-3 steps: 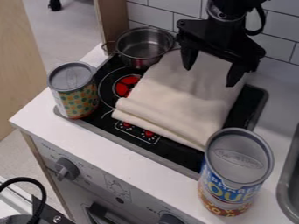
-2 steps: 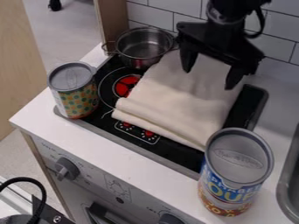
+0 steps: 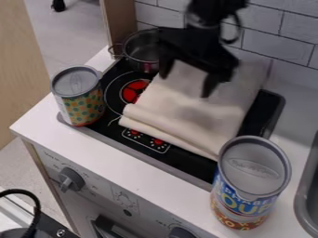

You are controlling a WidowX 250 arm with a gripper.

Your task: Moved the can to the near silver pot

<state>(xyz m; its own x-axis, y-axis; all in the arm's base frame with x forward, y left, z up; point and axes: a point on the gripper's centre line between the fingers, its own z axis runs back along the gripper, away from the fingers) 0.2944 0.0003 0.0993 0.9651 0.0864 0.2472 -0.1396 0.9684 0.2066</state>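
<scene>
Blurred gripper (image 3: 186,84), partly hidden pot (image 3: 140,52)
The gripper covers the pot's right side and some of the cloth (image 3: 186,114); the arm (image 3: 211,11) runs off the top edge. The cloth hides much of the stovetop (image 3: 183,160). The sink (image 3: 303,204) and 1 knob (image 3: 181,233) are cut off, right and bottom. Lid marks on the 2 cans, dotted can (image 3: 85,109) and taller can (image 3: 255,169), are too faint to read.

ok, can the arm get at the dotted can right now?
Likely yes: the open gripper hangs over the cloth, and the dotted can stands upright at the stove edge, nothing on its lid. The pot sits off to the back.
</scene>
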